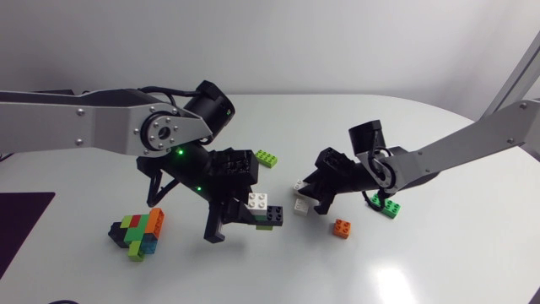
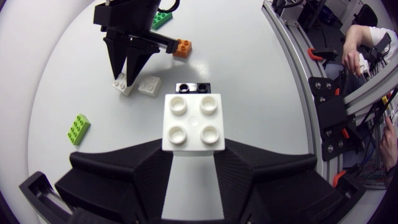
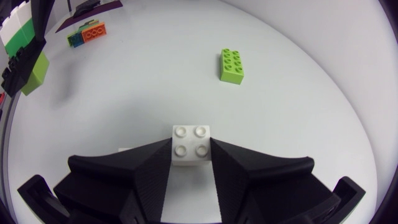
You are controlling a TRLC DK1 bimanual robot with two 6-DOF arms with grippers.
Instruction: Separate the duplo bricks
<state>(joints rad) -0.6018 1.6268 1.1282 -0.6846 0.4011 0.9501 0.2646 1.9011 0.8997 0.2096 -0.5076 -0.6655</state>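
My left hand grasps the white-on-black stack; my right hand, near it, clenches a loose white brick on the worktop.

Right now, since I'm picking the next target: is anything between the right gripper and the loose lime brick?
Only the white brick the right gripper holds; beyond it, bare table reaches the loose lime brick.

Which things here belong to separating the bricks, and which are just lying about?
In the job:
left pincer gripping the white-on-black stack
right pincer gripping a white brick
multicoloured clump, still joined

Lying about:
lime brick, orange brick, green brick, all already single
purple mat
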